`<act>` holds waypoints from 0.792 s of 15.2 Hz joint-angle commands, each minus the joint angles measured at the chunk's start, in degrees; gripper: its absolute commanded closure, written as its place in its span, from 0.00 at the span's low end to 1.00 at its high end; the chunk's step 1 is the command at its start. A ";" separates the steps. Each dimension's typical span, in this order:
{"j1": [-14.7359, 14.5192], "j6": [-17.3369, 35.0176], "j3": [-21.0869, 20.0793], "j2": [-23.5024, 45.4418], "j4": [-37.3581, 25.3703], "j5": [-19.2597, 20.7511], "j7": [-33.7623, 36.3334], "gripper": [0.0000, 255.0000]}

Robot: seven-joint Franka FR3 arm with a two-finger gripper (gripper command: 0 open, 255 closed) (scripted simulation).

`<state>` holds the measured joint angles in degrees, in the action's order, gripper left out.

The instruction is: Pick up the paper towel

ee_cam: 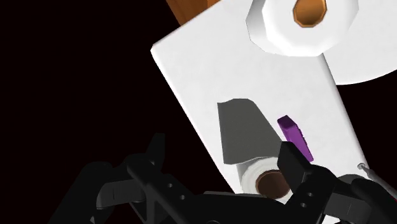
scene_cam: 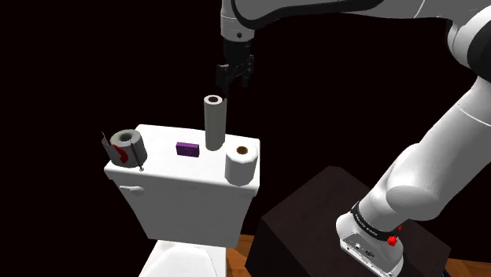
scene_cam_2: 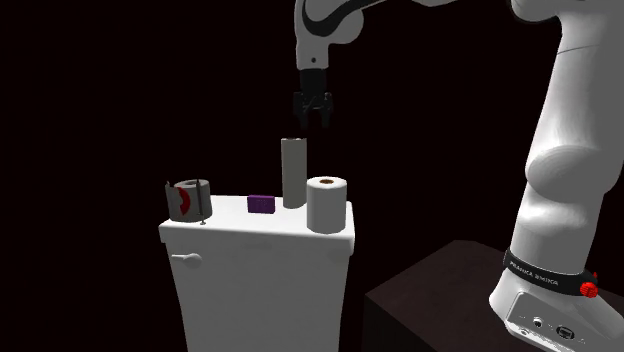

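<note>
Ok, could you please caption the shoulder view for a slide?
Open gripper hovers above the grey paper towel standing on a white tank, between a purple block and a white roll.

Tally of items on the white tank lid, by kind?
Tall grey roll: 1
White roll: 1
Small grey roll with a red part: 1
Purple block: 1
Total: 4
</note>
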<state>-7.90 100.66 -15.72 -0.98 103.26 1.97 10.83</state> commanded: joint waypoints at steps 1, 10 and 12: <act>-0.92 -0.42 -0.97 4.99 -5.52 1.24 0.93 0.00; -3.61 0.97 -2.39 14.73 -14.05 4.16 2.64 0.00; -3.56 2.49 -2.36 14.77 -12.57 4.20 2.72 0.00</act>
<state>-11.55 102.21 -18.11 13.94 89.63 6.20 13.58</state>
